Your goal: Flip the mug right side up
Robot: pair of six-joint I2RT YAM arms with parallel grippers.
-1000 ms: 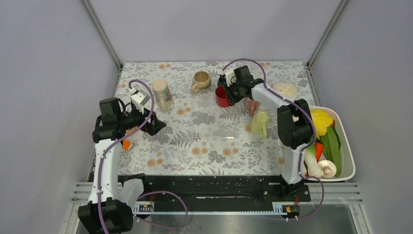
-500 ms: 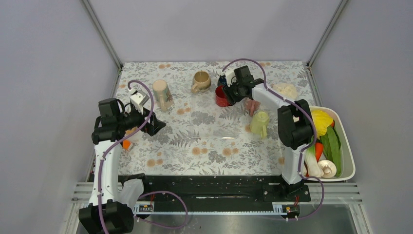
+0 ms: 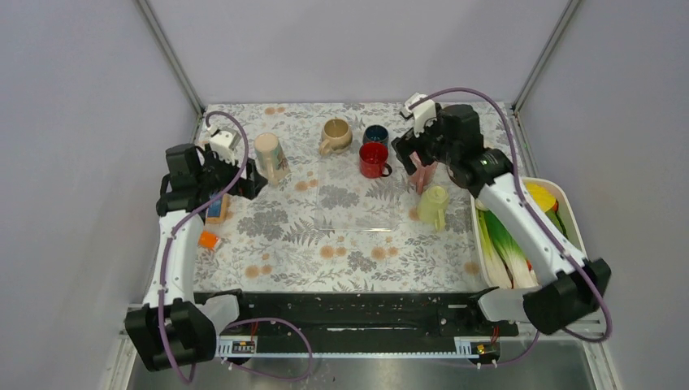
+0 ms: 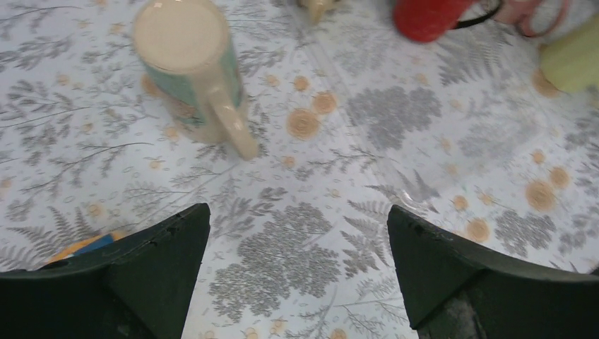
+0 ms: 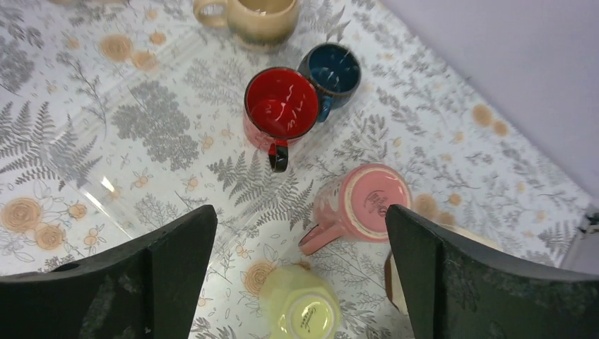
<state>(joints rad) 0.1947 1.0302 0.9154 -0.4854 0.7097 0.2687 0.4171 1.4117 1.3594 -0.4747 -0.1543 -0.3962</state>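
A red mug (image 3: 374, 159) (image 5: 281, 106) stands upright on the flowered table, mouth up, handle toward the right. My right gripper (image 3: 406, 149) (image 5: 300, 210) hovers open above and to the right of it, holding nothing. A pink mug (image 5: 364, 205) and a yellow mug (image 5: 304, 311) stand upside down below that gripper. At the left a cream and teal mug (image 3: 271, 157) (image 4: 187, 56) also stands upside down. My left gripper (image 3: 248, 180) (image 4: 298, 212) is open just on its near side, empty.
A blue mug (image 3: 375, 134) and a beige mug (image 3: 335, 136) stand upright at the back, beside the red one. A white tray (image 3: 581, 244) of vegetables sits at the right edge. Small orange and blue items (image 3: 211, 223) lie by the left edge.
My right gripper opened, let go of the red mug and drew back up and to the right. My left arm shifted toward the back, closer to the cream mug.
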